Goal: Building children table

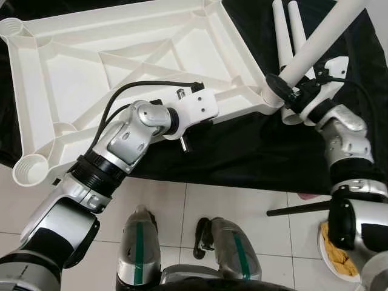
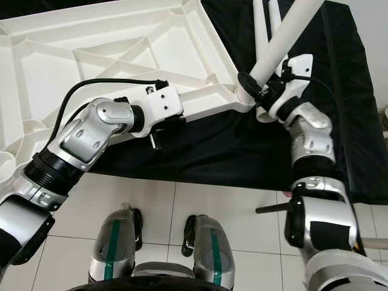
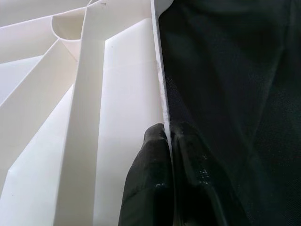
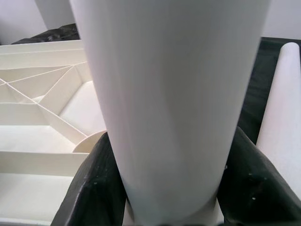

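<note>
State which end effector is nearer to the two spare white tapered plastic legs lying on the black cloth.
Right. The right end effector, gripping a white leg, sits beside the spare legs; the left end effector clamps the white tabletop's rim, farther away.

smooth white plastic tabletop [image 1: 139, 66], matt blk cloth [image 1: 242, 145]

White ribbed tabletop [image 1: 121, 66] lies upside down on black cloth [image 1: 242, 151]; white leg [image 1: 315, 42] tilts at its corner socket.
</note>
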Available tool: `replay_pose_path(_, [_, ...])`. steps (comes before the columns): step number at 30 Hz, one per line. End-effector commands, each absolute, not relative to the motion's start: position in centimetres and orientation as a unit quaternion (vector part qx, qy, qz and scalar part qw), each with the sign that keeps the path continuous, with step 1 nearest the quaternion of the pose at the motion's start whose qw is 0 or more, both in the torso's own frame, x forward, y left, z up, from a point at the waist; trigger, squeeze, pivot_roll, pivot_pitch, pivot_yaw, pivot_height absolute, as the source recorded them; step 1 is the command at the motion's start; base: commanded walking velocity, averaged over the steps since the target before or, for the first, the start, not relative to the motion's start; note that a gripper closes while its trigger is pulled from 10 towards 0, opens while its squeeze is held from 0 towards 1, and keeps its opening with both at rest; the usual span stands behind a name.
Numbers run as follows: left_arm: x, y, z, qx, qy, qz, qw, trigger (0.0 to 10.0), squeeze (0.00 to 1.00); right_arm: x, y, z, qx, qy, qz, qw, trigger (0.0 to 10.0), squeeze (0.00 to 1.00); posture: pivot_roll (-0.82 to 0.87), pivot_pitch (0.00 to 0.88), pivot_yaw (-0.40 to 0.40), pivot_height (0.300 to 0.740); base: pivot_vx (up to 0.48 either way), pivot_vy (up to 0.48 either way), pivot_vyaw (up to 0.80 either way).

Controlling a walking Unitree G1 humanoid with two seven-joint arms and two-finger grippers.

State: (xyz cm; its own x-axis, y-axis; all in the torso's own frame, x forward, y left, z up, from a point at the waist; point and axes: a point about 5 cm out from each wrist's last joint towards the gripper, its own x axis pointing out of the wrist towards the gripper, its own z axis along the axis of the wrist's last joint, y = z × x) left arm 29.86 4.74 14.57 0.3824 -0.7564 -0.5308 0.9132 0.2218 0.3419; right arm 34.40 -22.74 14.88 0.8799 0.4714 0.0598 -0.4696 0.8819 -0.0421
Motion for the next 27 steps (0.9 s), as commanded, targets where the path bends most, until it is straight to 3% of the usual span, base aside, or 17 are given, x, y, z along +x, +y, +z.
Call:
replay_pose_path(1, [29.1,4.7,13.1,0.312,0.161,-0.567,0.745,10.0,0.00,34.3,-23.7,14.7,-0.005,-0.032,0.199,0.979,10.0,0.00,0.08,0.053,-0.070,0.740,0.000,0.000,0.00])
replay_pose_path(19, [28.9,4.6,13.0,0.311,0.162,-0.571,0.742,10.0,0.00,33.3,-21.3,14.9,0.020,-0.060,0.071,0.995,10.0,0.00,0.07,0.064,-0.068,0.740,0.000,0.000,0.00])
replay_pose_path(24, [28.9,4.6,13.0,0.311,0.163,-0.571,0.742,10.0,0.00,32.9,-19.8,14.7,0.041,-0.057,-0.050,0.996,10.0,0.00,0.08,0.060,-0.074,0.740,0.000,0.000,0.00])
replay_pose_path(27, [28.9,4.6,13.0,0.311,0.162,-0.571,0.742,10.0,0.00,32.9,-19.7,14.6,0.045,-0.054,-0.055,0.996,10.0,0.00,0.08,0.060,-0.074,0.740,0.000,0.000,0.00])
